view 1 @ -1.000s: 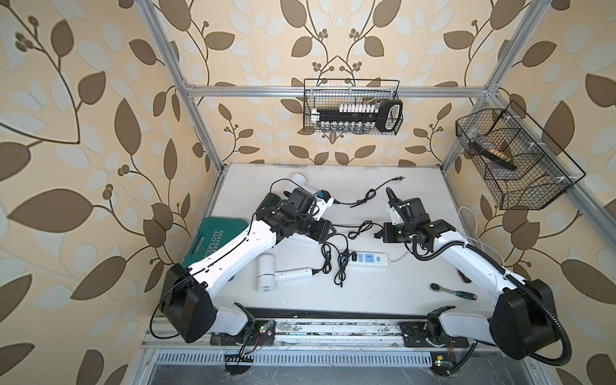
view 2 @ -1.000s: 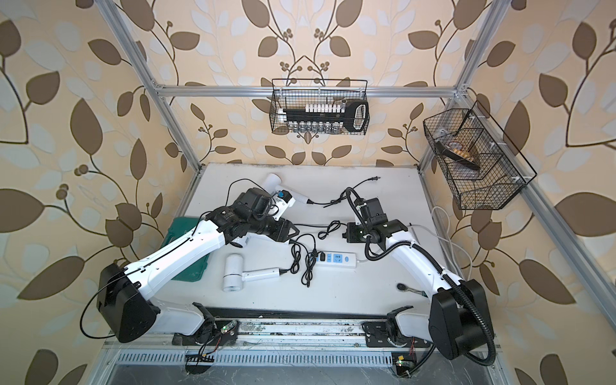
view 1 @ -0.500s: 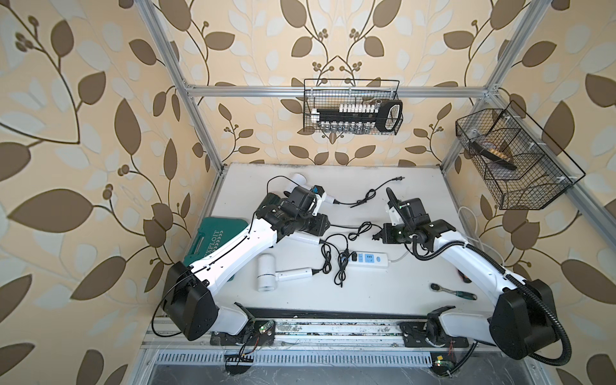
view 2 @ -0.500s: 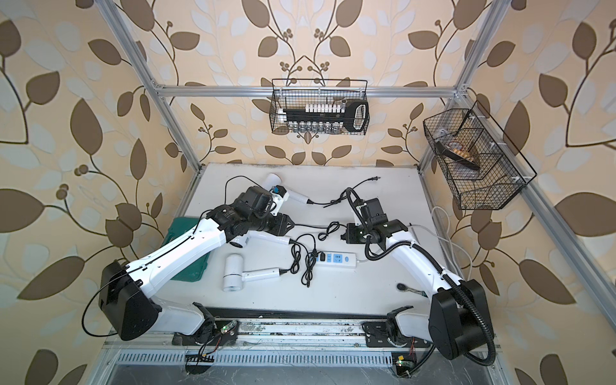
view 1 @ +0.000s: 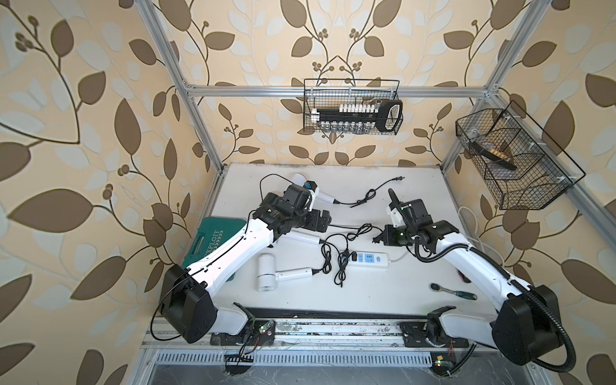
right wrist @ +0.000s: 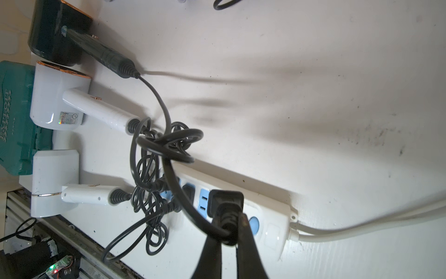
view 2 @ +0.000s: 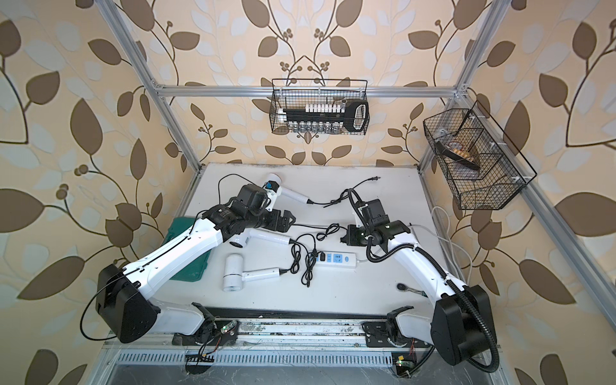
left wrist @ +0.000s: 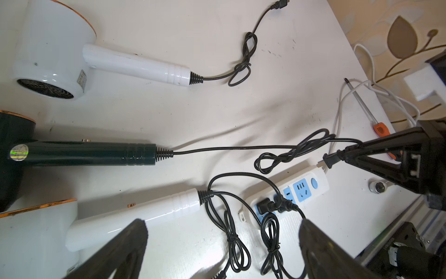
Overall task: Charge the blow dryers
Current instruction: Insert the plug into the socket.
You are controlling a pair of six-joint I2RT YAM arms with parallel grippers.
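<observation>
— Well, the jaws?
— The left jaws gape wide, empty; the right jaws pinch the plug (right wrist: 225,200) of the green dryer (left wrist: 79,153), just above the strip (right wrist: 270,224).
— And the dryers (view 1: 266,276)?
— All four lie on the surface (view 1: 366,300).

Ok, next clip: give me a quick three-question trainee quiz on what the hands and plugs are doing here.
1. True or false: the left hand is shut on a dryer handle.
2. The right hand grips: A) a ratchet, B) a black plug, C) a white cable.
3. How many plugs sit in the power strip?
Key: 1 false, it is open; 2 B; 3 two.
</observation>
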